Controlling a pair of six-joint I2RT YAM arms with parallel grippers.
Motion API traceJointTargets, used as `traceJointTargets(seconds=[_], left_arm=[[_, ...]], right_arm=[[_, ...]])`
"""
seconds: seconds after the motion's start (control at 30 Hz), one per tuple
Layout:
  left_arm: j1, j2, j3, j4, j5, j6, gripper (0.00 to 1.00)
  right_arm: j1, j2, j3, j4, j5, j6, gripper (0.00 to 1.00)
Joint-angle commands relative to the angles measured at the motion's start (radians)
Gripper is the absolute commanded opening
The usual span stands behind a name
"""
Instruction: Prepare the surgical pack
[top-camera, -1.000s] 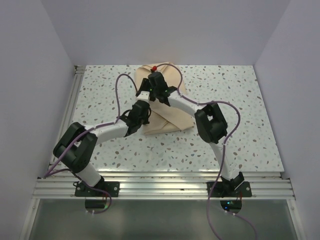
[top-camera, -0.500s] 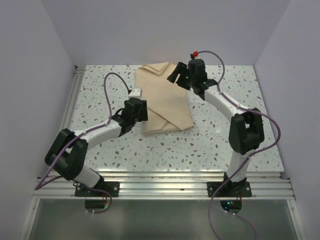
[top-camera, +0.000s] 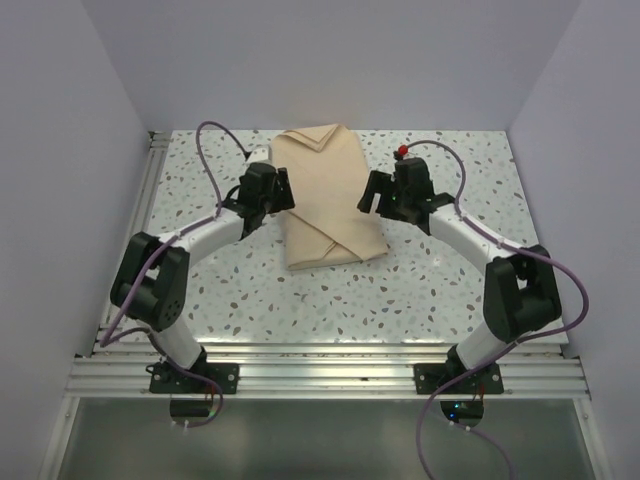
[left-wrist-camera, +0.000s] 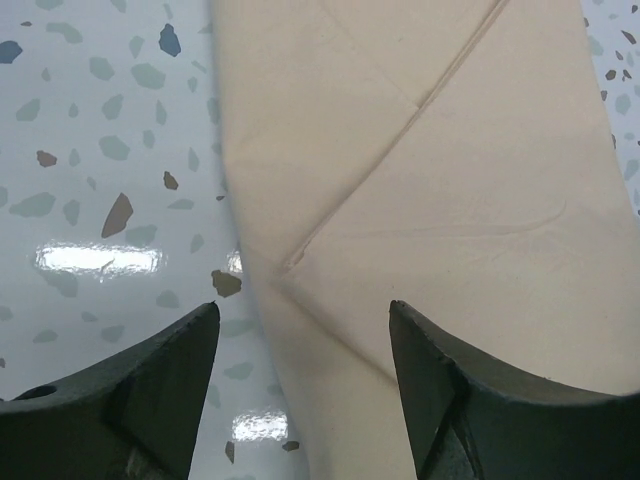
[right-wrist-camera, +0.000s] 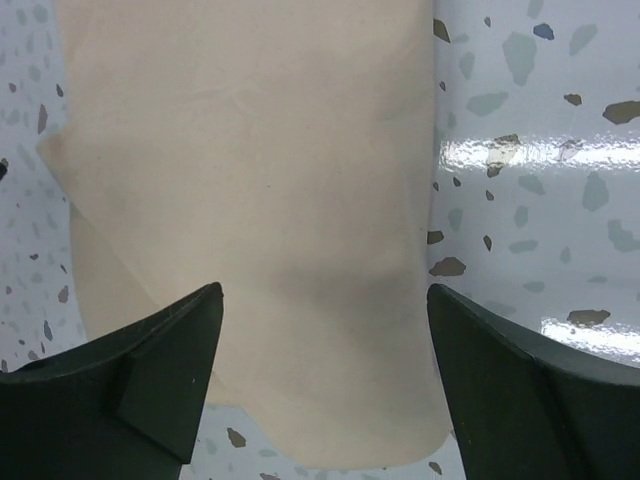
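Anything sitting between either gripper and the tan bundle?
Nothing visible. The left gripper and right gripper are open on either side of the tan cloth bundle, and each wrist view shows only cloth and bare speckled table in front of it.

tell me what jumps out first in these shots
A folded tan cloth bundle lies lengthwise mid-table on the speckled table, toward the far side. The left arm and right arm flank it, each with jaws open and empty at one long edge.
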Motion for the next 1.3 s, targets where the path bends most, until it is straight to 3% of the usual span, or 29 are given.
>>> traceJointTargets(seconds=[0.0, 0.2, 0.3, 0.4, 0.43, 0.63, 0.87, 1.27], left_arm=[[0.006, 0.079, 0.105, -0.002, 0.034, -0.033, 0.73], [0.006, 0.171, 0.144, -0.001, 0.048, -0.054, 0.72], [0.004, 0.186, 0.128, 0.002, 0.048, -0.067, 0.66], [0.004, 0.183, 0.089, 0.017, 0.04, -0.08, 0.52], [0.004, 0.18, 0.076, 0.027, 0.037, -0.082, 0.43], [0.006, 0.163, 0.035, 0.037, -0.004, -0.093, 0.13], [0.006, 0.18, 0.033, 0.048, -0.003, -0.091, 0.0], [0.003, 0.103, -0.117, 0.108, 0.014, -0.105, 0.0]], right_arm=[[-0.01, -0.013, -0.034, 0.025, 0.012, -0.035, 0.86], [-0.03, 0.018, -0.044, 0.031, 0.018, -0.06, 0.91], [-0.036, 0.032, -0.051, 0.031, 0.012, -0.072, 0.91], [-0.037, 0.041, -0.066, 0.045, -0.002, -0.075, 0.89], [-0.037, 0.044, -0.073, 0.049, -0.01, -0.075, 0.87], [-0.037, 0.075, -0.125, 0.117, -0.091, -0.045, 0.74], [0.005, 0.076, -0.208, 0.198, -0.147, -0.011, 0.69], [0.144, -0.096, -0.37, 0.192, -0.047, 0.061, 0.6]])
